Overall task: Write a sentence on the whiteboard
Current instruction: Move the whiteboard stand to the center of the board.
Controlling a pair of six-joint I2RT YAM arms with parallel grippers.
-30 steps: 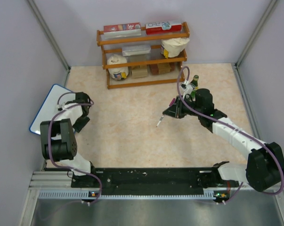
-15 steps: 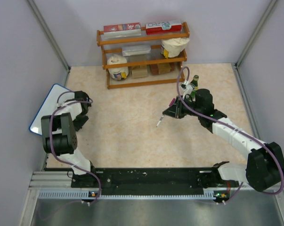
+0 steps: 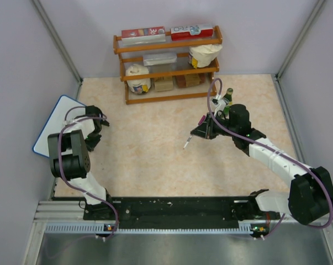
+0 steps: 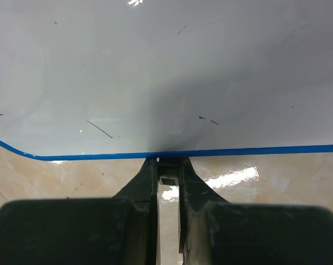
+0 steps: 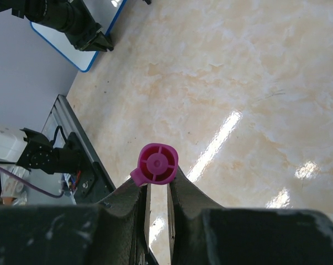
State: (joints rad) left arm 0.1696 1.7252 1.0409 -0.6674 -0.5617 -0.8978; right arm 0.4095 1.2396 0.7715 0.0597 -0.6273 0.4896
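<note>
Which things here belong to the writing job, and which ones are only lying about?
For the job:
- the whiteboard, gripped at its edge by the left gripper
- the marker, held in the right gripper

Just lying about:
- the wooden shelf with its boxes
- the dark bottle

A small rectangular whiteboard with a thin blue frame and rounded corners (image 3: 53,128) lies straight ahead of the left gripper (image 4: 167,167); its long blue edge runs across just at the fingertips, pinched between them; the glossy white face spreads beyond the tips, carrying a few short dark flecks; one rounded corner curves away to the gripper's left.
</note>
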